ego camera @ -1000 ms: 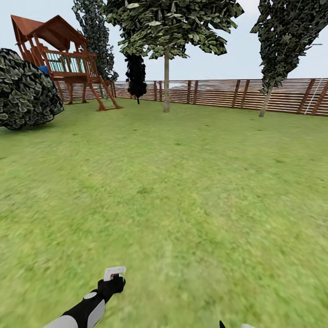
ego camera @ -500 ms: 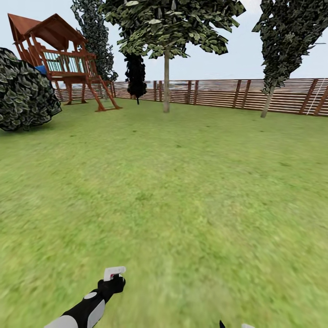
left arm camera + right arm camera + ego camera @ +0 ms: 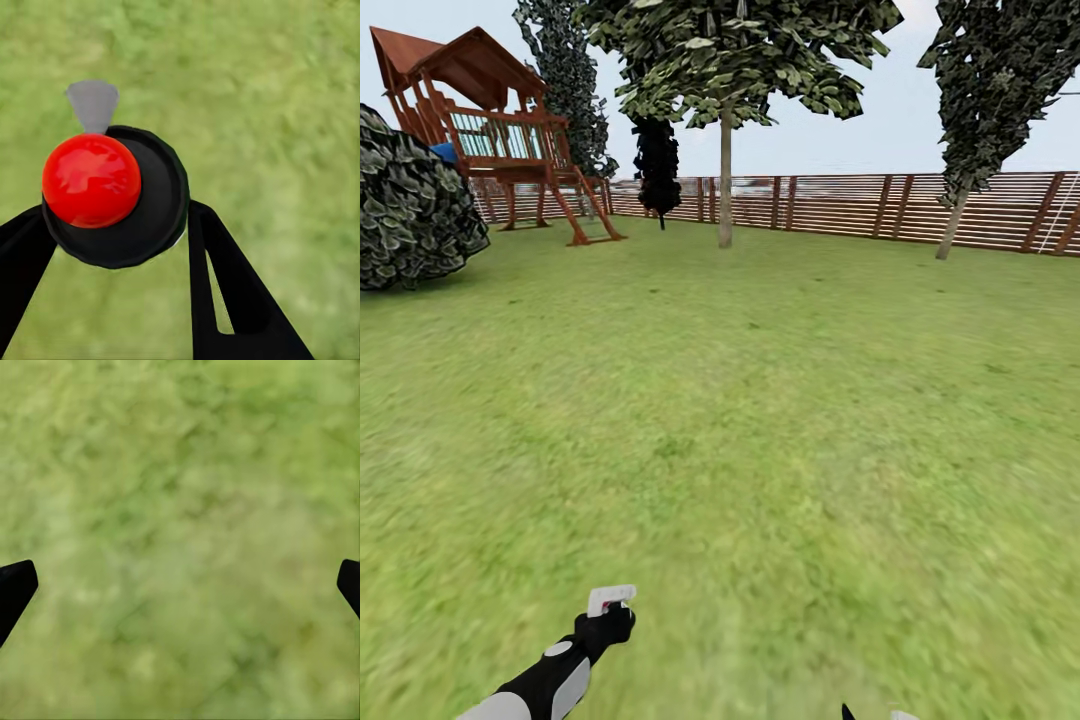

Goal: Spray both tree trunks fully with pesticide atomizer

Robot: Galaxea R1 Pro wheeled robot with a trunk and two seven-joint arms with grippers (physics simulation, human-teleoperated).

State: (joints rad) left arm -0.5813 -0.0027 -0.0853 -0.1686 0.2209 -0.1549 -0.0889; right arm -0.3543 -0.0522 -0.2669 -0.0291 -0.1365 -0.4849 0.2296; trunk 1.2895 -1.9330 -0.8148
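Note:
My left gripper (image 3: 120,251) is shut on the pesticide atomizer (image 3: 150,202), a black round body with a red button and a small grey nozzle, held over the grass. In the head view the left gripper (image 3: 610,620) is low in the picture, with the atomizer's white part (image 3: 610,598) above it. My right gripper (image 3: 180,585) is open over bare grass, its black fingertips (image 3: 15,585) far apart. Two trees stand far ahead by the fence: one in the middle with a pale straight trunk (image 3: 725,185), one at the right with a leaning trunk (image 3: 950,228).
A brown slat fence (image 3: 840,205) closes the lawn at the back. A red wooden play tower (image 3: 490,130) and a big round bush (image 3: 410,205) stand at the far left. A small black-leaved tree (image 3: 657,165) stands by the fence. Open lawn (image 3: 760,400) lies between me and the trees.
The whole head view has shifted a little: bush and play tower slid left, so the camera moved. Both arms keep their places in the picture.

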